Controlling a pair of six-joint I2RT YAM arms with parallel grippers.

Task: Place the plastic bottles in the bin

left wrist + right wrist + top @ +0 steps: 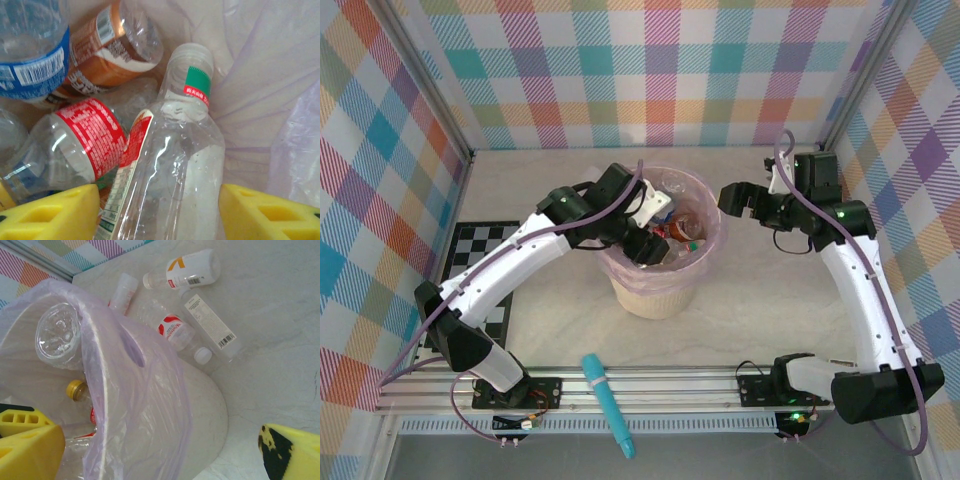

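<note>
Lying in the bin [660, 295] at centre frame, a clear bottle [170, 165] runs bottom to top in the left wrist view, neck uppermost, between the left fingers [50, 215]; whether it is clenched or released I cannot tell. The right wrist view adds loose bottles [192, 270] on the bench [280, 340] at upper centre, with the right fingers [287, 455] spread wide and empty.

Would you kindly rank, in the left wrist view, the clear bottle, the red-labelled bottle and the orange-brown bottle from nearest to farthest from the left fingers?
1. Clear bottle, between the fingers.
2. Red-labelled bottle, left.
3. Orange-brown bottle, top.
</note>
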